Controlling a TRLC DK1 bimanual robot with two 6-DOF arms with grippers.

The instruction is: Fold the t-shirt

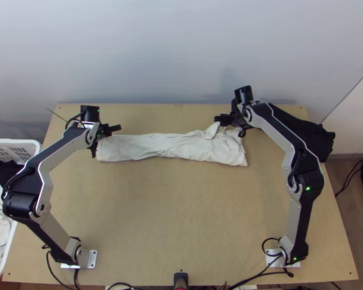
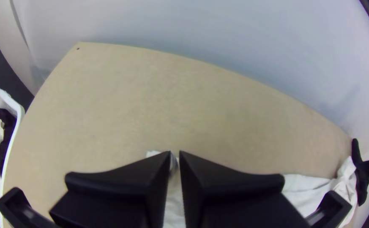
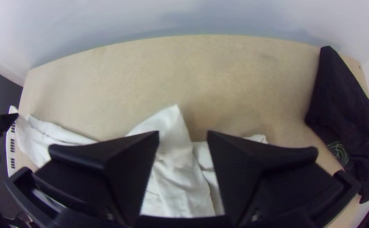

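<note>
T-shirt (image 1: 172,146): lengthwise folding apparently done, crosswise remains. Left gripper (image 2: 175,157): clamped on T-shirt end. Right gripper (image 3: 183,136): released, astride loose flap (image 3: 171,124).

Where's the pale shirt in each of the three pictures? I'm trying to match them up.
Top view: the pale shirt lies as a long strip across the table's far half.
Left wrist view: along the bottom, partly behind the left gripper, to the lower right.
Right wrist view: from the left side to bottom centre, partly behind the right gripper.
Shared landmark: the white basket, at the left in all three.
</note>
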